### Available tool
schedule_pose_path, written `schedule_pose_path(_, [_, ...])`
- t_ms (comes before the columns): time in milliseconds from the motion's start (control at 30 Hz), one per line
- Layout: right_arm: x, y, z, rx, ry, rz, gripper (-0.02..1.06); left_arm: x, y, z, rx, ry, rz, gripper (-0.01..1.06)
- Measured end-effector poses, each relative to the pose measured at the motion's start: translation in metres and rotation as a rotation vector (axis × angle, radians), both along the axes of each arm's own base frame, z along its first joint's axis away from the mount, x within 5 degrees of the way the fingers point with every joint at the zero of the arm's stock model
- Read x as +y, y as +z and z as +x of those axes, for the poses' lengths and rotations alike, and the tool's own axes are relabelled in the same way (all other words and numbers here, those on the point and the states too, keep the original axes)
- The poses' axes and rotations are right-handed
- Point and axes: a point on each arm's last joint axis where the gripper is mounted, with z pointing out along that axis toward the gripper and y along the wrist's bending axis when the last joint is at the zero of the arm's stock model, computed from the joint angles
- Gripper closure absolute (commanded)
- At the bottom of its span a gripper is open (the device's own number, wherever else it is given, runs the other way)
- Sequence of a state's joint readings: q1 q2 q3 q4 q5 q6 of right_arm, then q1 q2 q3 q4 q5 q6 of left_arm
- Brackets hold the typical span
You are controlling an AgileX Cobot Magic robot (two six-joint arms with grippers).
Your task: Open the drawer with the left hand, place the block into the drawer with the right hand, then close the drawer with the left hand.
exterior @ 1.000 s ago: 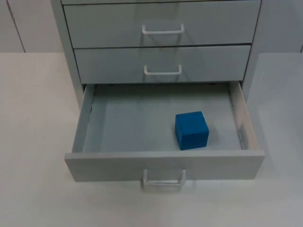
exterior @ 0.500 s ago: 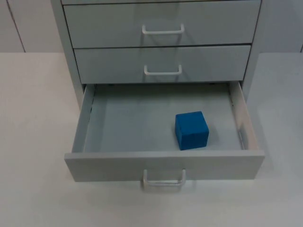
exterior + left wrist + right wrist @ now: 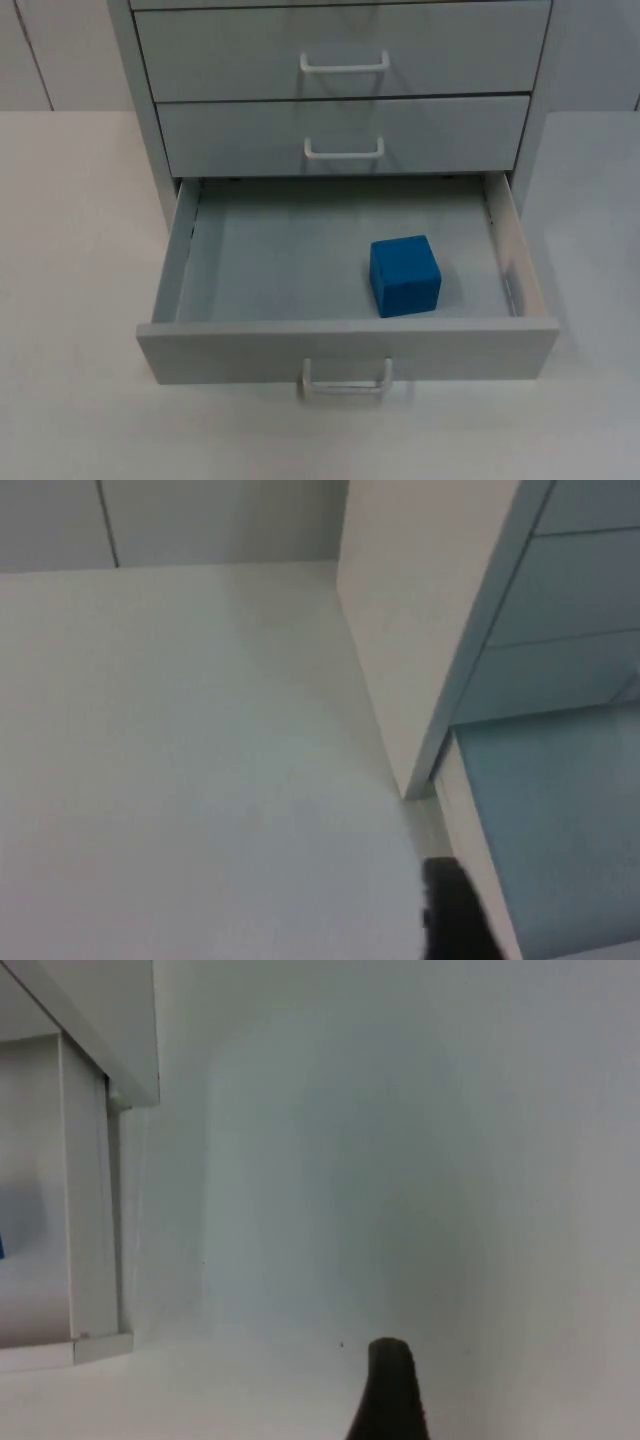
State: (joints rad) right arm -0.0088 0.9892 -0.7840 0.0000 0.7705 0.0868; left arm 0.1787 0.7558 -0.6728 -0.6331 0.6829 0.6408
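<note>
a grey drawer cabinet (image 3: 340,90) stands on the white table (image 3: 70,300), its bottom drawer (image 3: 345,345) pulled open. the blue block (image 3: 404,275) sits inside, right of centre near the front wall. the left gripper (image 3: 455,915) hangs by the drawer's left side, the right gripper (image 3: 388,1390) over bare table; whether either is open or closed can't be told.

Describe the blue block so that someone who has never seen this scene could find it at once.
Start at the grey drawer cabinet at the back of the white table. Its bottom drawer is pulled open, while the two above it are shut. The blue block sits on that drawer's floor, right of centre and near the front panel: the scene's only coloured thing.
</note>
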Motion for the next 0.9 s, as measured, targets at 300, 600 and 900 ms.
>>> schedule_pose_path(300, [0.0, -0.001, -0.001, 0.014, -0.002, 0.0, 0.45, -0.021, -0.001, 0.008, -0.017, -0.289, -0.061, 0.95])
schedule_pose_path(600, [0.0, -0.001, -0.001, 0.015, 0.001, -0.002, 0.45, -0.048, 0.017, 0.034, 0.0, -0.485, -0.02, 0.95])
schedule_pose_path(900, [0.0, 0.0, 0.0, 0.0, 0.001, -0.002, 0.45, -0.112, -0.003, 0.05, 0.108, -0.654, 0.208, 1.05])
